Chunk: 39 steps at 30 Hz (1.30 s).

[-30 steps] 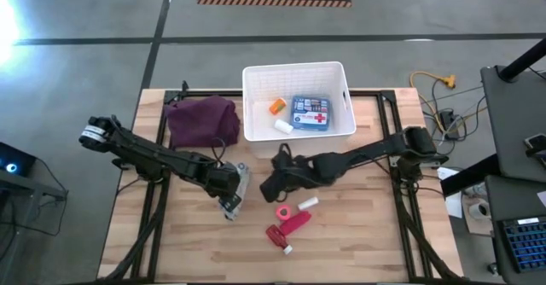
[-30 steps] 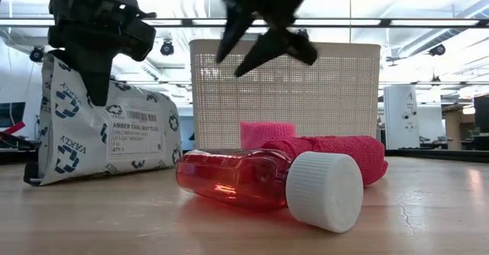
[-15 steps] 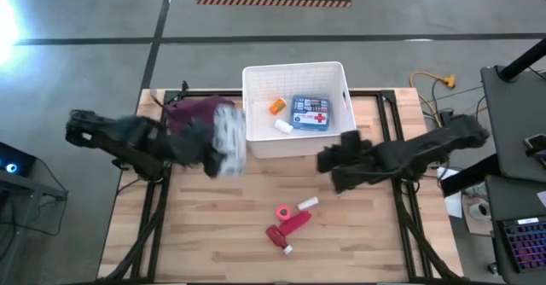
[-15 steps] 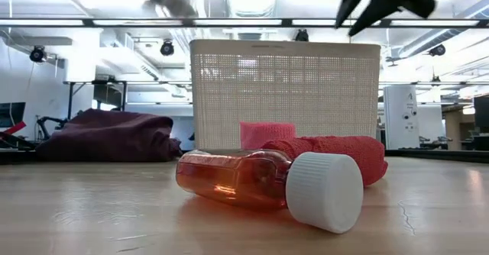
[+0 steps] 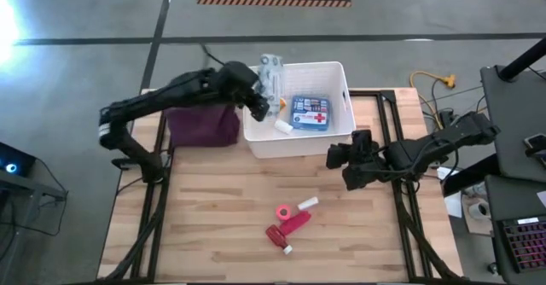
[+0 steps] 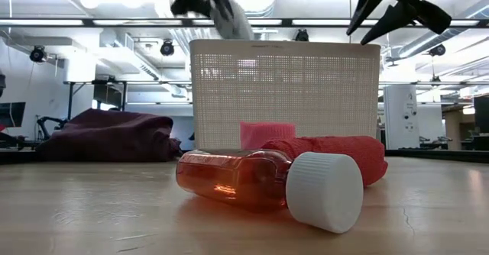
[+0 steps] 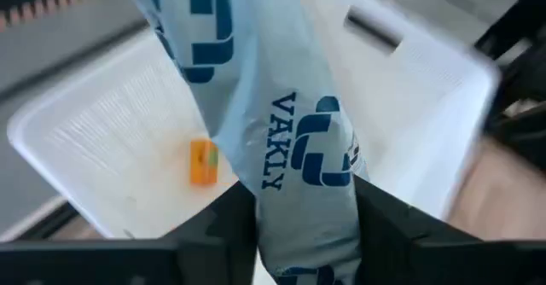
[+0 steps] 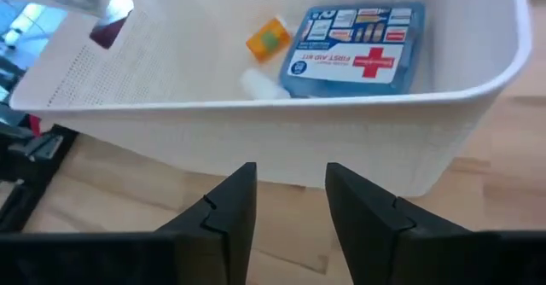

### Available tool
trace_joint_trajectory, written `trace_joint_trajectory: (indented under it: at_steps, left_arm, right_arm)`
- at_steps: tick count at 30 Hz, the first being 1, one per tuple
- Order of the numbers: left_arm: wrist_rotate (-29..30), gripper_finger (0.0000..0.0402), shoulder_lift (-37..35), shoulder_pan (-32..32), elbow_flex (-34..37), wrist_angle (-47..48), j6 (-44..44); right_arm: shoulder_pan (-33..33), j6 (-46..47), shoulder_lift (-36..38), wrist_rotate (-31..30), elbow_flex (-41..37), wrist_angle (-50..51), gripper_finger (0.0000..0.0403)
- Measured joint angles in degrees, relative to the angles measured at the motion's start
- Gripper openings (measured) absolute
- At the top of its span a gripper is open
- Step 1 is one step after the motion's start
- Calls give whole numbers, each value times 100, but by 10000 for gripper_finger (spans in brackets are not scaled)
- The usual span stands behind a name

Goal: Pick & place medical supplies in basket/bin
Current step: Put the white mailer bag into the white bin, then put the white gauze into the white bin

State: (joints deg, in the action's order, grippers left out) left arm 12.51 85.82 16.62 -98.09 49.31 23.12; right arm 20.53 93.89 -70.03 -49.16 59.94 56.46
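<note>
Left gripper [image 7: 303,225] pinching the soft, light, slippery-looking packet [image 7: 281,123] by its lower end above the basket [image 5: 339,131], likely to sag and swing; right gripper [image 8: 286,208] spread and empty near the basket's front wall.

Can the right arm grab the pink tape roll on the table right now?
Probably yes. The right gripper hangs open beside the white tub, holding nothing. The pink tape roll lies in the open on the table, with a few small things close by, and nothing stands between them.
</note>
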Motion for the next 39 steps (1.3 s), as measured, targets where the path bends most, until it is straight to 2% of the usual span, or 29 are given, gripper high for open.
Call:
trace_joint_trajectory:
  at_steps: [6, 10, 12, 15, 18, 20, 23, 27, 30, 35, 39]
  left_arm:
    - [-291, 217, 343, 171, -33, 853, -100]
    - [-352, 250, 264, 79, -178, 924, -317]
    - [-416, 256, 102, 43, -323, 996, -184]
    - [-645, 257, -387, -226, -447, 1007, -156]
    - [-738, 253, -907, -720, -266, 1039, 76]
    - [-688, 250, -1211, -1045, 4, 1089, 598]
    - [-426, 245, -1682, -1662, 597, 962, 1498]
    - [384, 242, -2268, -2669, 1685, 356, 2573]
    - [1037, 241, -2630, -3211, 2526, -299, 3235]
    - [1366, 241, -3110, -3728, 3617, -1220, 4090]
    - [1424, 241, -3298, -3883, 4135, -1848, 4301]
  right_arm:
    - [147, -197, -33, 319, 111, 21, 161]
    - [210, -803, -31, 697, 109, -95, 179]
    - [215, -1970, -31, 1217, 47, -437, 185]
    - [347, -4338, -103, 2293, -179, -1138, 187]
    - [440, -5837, -314, 3171, -443, -1245, 184]
    - [429, -6232, -505, 3578, -603, -1262, 183]
    - [416, -6858, -909, 3747, -778, -1403, 184]
    - [427, -8215, -1524, 4177, -785, -2280, 185]
    - [425, -8886, -2051, 4470, -671, -2529, 185]
    - [318, -9070, -2705, 4477, -476, -2518, 185]
    - [269, -8859, -2751, 4448, -139, -2294, 192]
